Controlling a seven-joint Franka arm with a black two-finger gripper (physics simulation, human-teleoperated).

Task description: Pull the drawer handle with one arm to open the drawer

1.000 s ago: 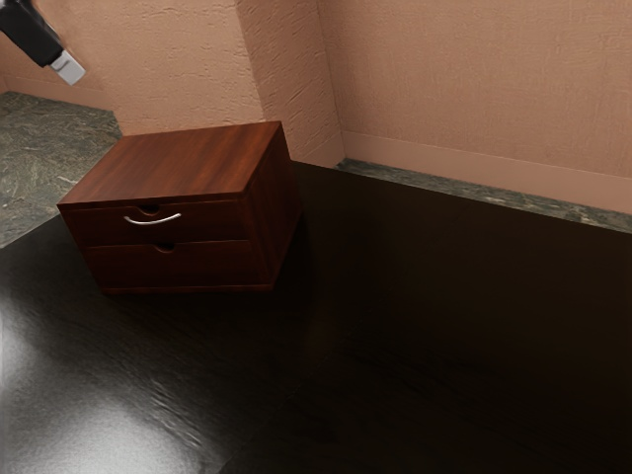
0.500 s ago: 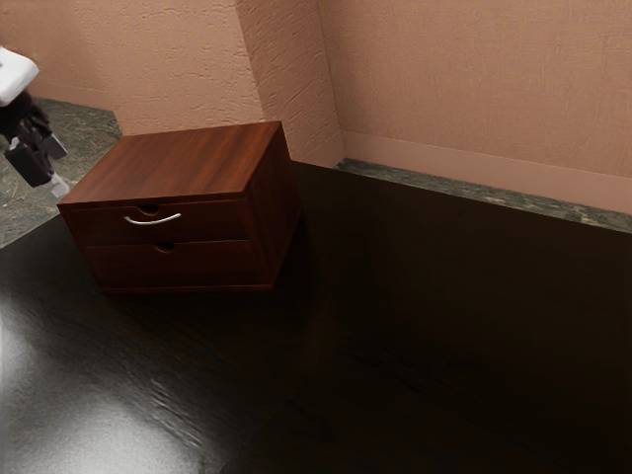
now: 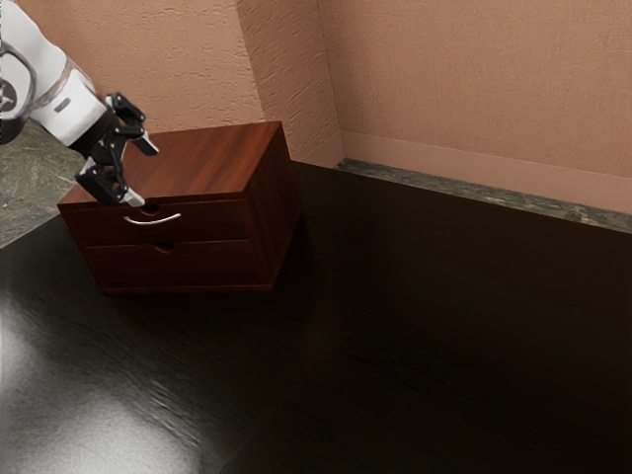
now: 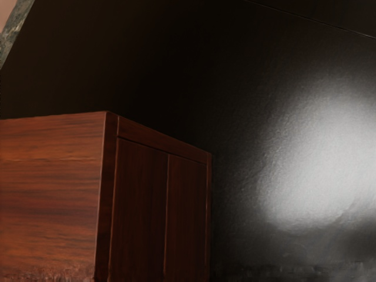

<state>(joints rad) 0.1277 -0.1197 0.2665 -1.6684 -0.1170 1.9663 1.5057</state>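
Note:
A small dark-red wooden cabinet (image 3: 188, 168) with two drawers stands on the black table (image 3: 395, 346), toward the exterior view's left. The upper drawer (image 3: 202, 222) carries a curved silver handle (image 3: 153, 219) and sits flush with the cabinet front. My gripper (image 3: 139, 174) hovers over the cabinet's top front edge, just above and slightly left of the handle. Its fingers stand apart with nothing between them. In the wrist view the cabinet (image 4: 53, 188) appears close under my hand, top and drawer fronts visible.
A pink textured wall (image 3: 474, 79) with a protruding corner stands behind the cabinet. A grey stone floor strip (image 3: 39, 158) runs along the table's far side. A bright glare patch (image 3: 89, 434) lies on the table at the front left.
My arm has swung down from the upper left corner and moved right, so the gripper now hangs over the cabinet's front edge above the handle. The cabinet and drawers have not moved.

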